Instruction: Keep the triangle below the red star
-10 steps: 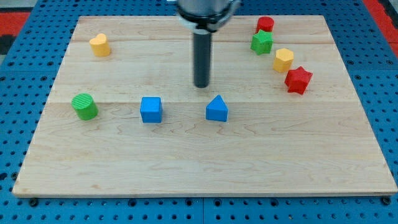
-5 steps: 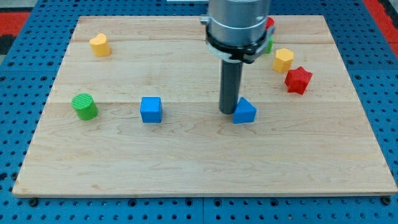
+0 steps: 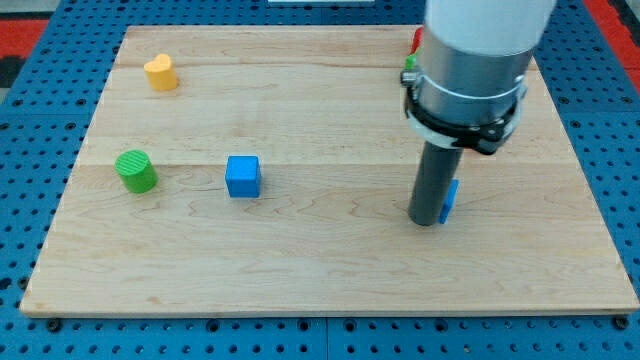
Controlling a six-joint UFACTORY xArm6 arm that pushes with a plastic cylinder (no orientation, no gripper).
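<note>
No text, label, brand, number or sign can be read anywhere in this view: none on the wooden tabletop (image 3: 300,260), none on the coloured blocks, and none on the arm's grey body.

Bright, even light from overhead; the board (image 3: 300,250) shows only short, soft shadows beside the blue cube (image 3: 243,176), the green cylinder (image 3: 136,171) and my tip (image 3: 426,222). No glare. The arm (image 3: 478,50) looms large and slightly blurred near the top; the rest is sharp
</note>
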